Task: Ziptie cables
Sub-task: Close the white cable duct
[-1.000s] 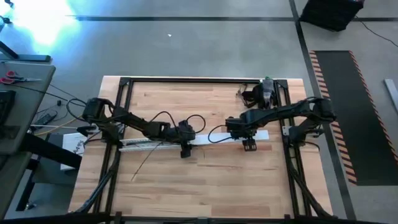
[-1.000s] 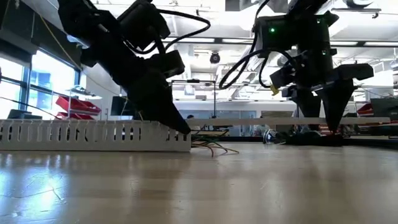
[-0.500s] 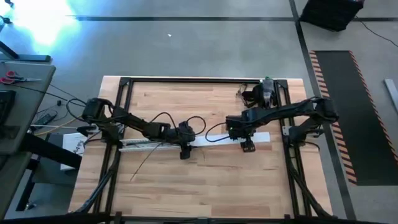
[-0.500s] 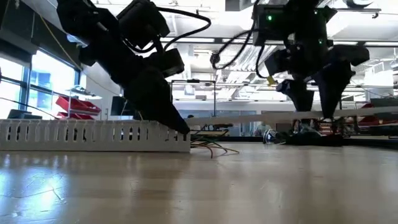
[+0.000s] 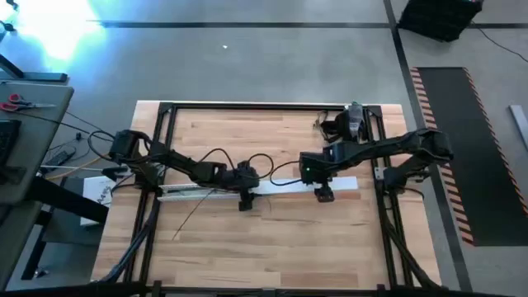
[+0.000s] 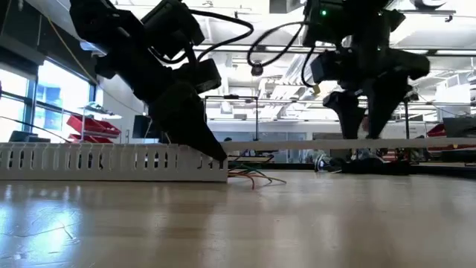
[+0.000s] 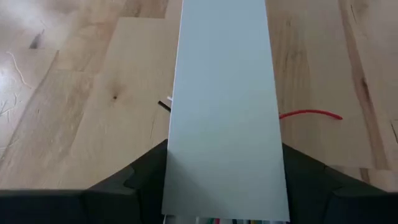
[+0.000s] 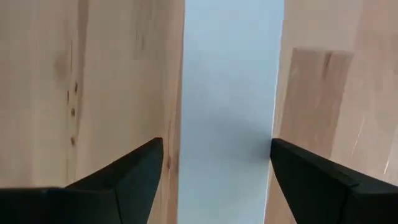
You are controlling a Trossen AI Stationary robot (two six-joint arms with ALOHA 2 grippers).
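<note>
Right gripper (image 5: 323,193) has slid leftward along white cover strip (image 5: 309,185), fingers spread astride it. Left gripper (image 5: 245,200) clamps strip's other end over slotted channel (image 6: 111,162), likely steadying it. Cables (image 6: 255,176) spill from channel's end.

- Cover strip (image 7: 224,106) — plain white, unpatterned.
- Slotted channel (image 6: 111,161) — white, a row of dark vertical slots.
- Cables (image 6: 256,176) — red, green and dark strands (one red loop in the left wrist view).
- Table (image 5: 272,239) — pale wood, planked grain.
- Left gripper (image 5: 245,200), right gripper (image 5: 322,194) — black.
</note>
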